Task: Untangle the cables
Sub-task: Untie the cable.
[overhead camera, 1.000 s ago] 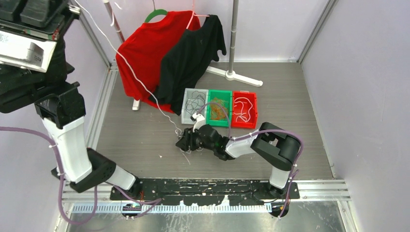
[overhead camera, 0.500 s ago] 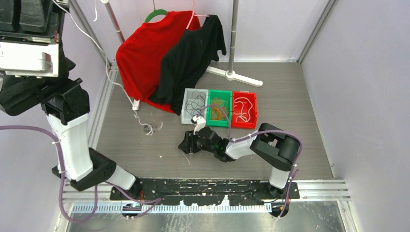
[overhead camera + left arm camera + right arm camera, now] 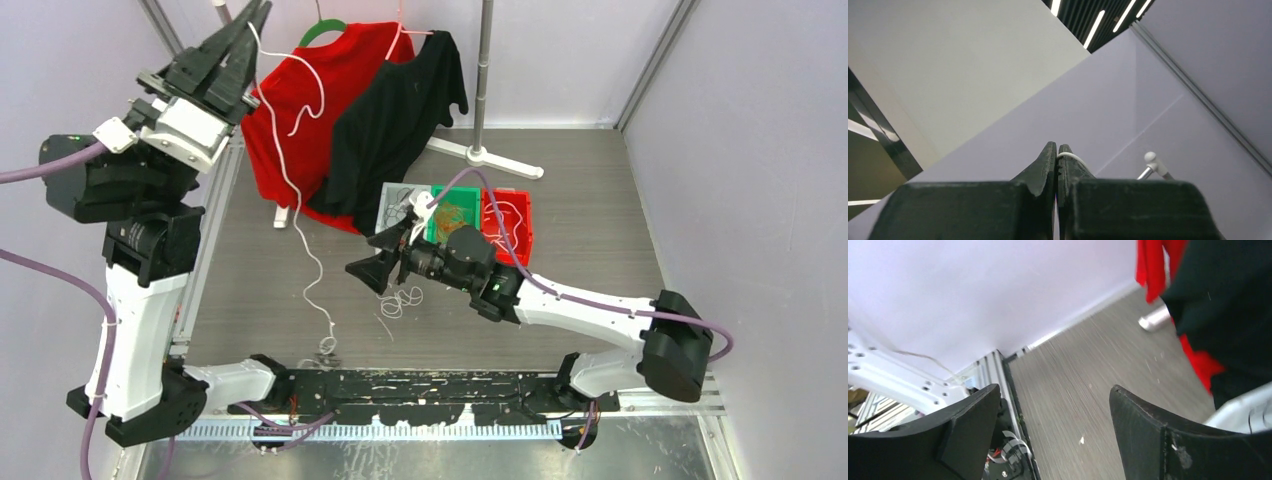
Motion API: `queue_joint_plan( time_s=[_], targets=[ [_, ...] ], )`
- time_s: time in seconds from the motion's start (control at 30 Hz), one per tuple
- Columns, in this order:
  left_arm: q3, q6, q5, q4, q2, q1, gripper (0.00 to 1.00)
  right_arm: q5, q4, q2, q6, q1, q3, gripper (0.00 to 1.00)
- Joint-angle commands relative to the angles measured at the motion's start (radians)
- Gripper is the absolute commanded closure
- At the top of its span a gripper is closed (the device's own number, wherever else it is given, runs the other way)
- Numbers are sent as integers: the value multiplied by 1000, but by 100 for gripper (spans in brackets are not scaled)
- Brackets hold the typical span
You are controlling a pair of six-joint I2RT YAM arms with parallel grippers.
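Top external, left gripper [image 3: 243,30]: raised high, pinching the white cable [image 3: 1071,156].
Right gripper [image 3: 362,272]: stretched leftward, raised, jaws wide, empty.

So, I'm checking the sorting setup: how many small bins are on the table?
3, in a row: grey bin leftmost, partly behind the right arm; green bin in the middle; red bin rightmost.
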Motion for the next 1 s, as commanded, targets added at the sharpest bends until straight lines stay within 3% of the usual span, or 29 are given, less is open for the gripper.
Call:
queue_joint_plan(
  time_s=[0.0,0.33,0.6,0.67,0.8,0.9,0.97],
  targets=[
    [-32,-54,22,-57,-42,-3,100,-136,-3,-21,-118,4,54,15],
    [-130,-63,34,-127,-82,-3,100,-229,91,37,-97,3,46,21],
    [-262,-29,11,-189,-135,-2,100,-131,-13,29,-125,-9,47,27],
    [-294,-32,8,-197,-151,-2,100,-97,-40,33,-138,-10,47,36],
    [-332,-70,8,-230,-173,-2,100,-58,-72,50,-142,-18,46,65],
    [-340,-107,4,-256,-185,-2,100,-43,-54,51,-142,-22,33,75],
    [-346,-134,-5,-280,-193,-2,100,-45,-43,48,-142,-23,27,89]
  ],
)
